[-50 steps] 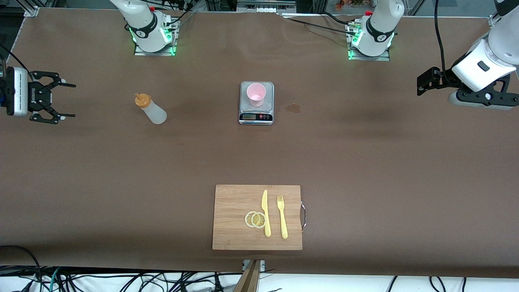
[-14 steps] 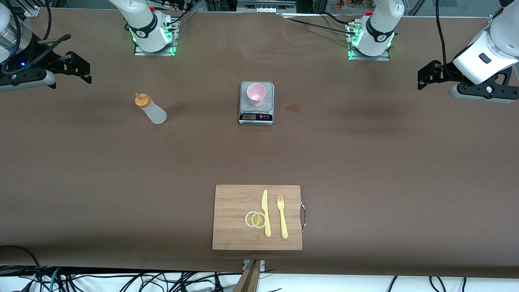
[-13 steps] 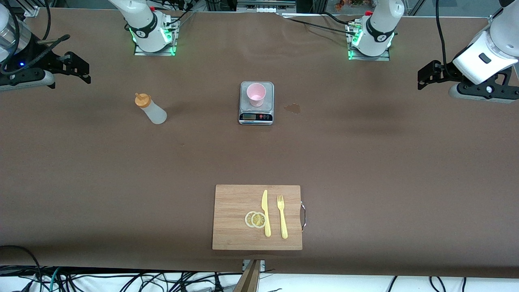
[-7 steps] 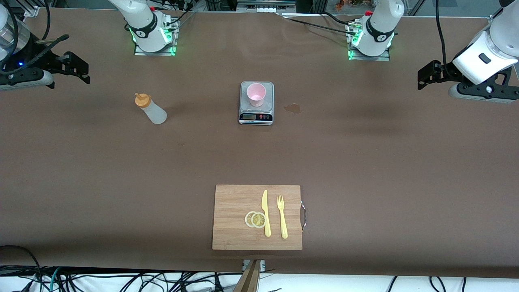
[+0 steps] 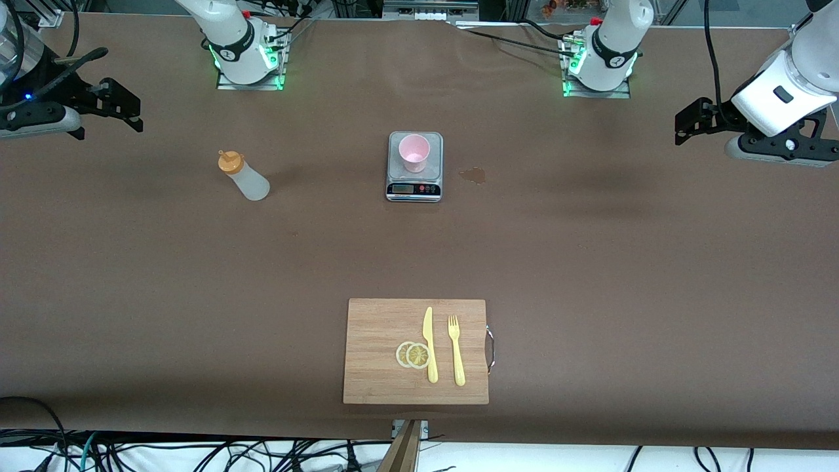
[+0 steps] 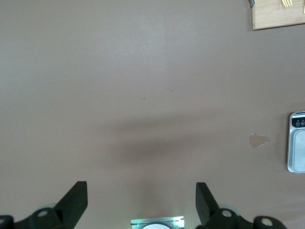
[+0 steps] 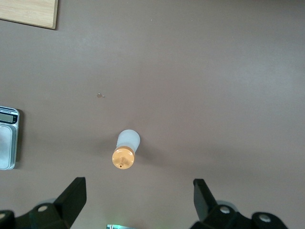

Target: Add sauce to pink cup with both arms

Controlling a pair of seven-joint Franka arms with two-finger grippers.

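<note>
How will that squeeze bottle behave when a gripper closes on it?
The bottle stands upright, tall and narrow under its orange cap, so a sideways nudge would probably tip it. Its translucent plastic body looks soft and will likely dent under a firm squeeze. It seems light.

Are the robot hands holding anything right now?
No, nothing is held. The left gripper and right gripper are both open and empty, up over the table's two ends. The sauce bottle stands alone, and the pink cup sits on the scale.
</note>
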